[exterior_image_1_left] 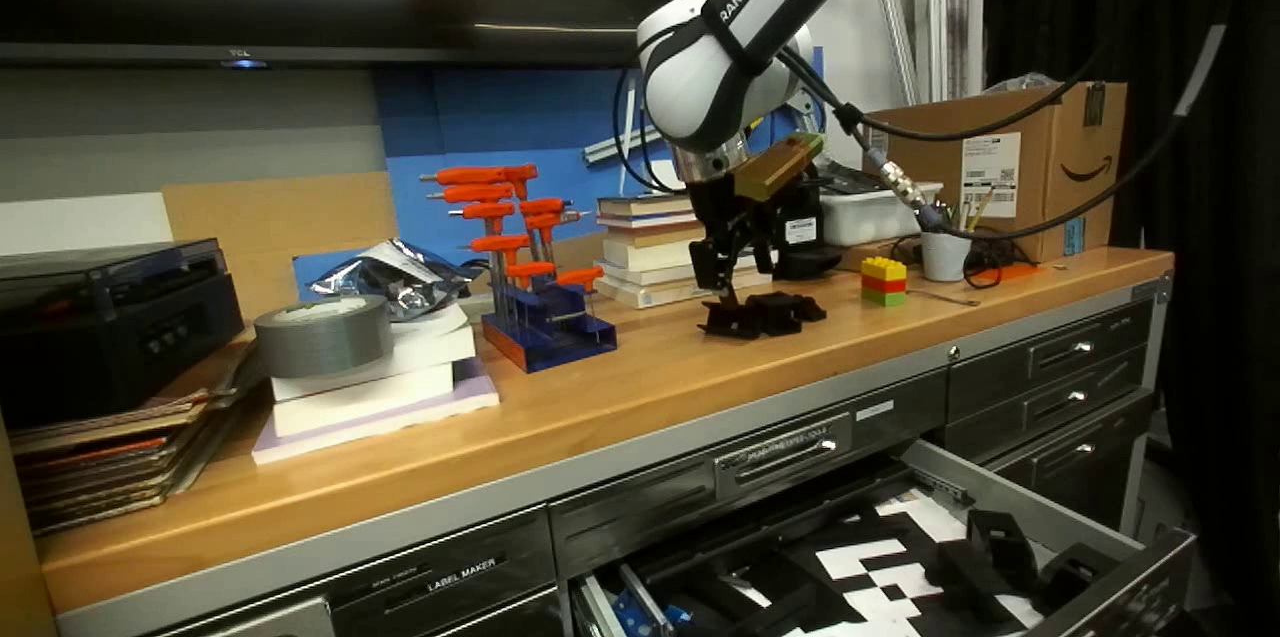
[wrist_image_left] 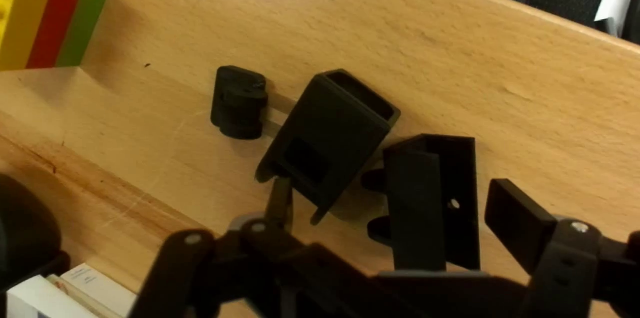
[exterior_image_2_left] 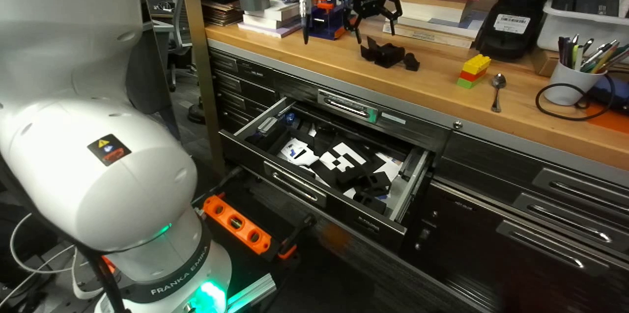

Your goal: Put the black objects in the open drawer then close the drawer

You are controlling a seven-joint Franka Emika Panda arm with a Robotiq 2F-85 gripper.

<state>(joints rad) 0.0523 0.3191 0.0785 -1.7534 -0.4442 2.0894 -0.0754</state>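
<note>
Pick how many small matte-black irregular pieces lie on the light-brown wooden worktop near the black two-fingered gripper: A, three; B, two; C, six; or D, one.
A, since the wrist view shows a small rounded matte-black piece, a hollow box-shaped matte-black piece and an angled, open-sided matte-black piece on the light-brown wooden worktop.

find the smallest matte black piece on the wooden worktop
In the wrist view, the smallest matte black piece lies left of centre, between the yellow, red and green brick block and the hollow rectangular black piece.
</note>
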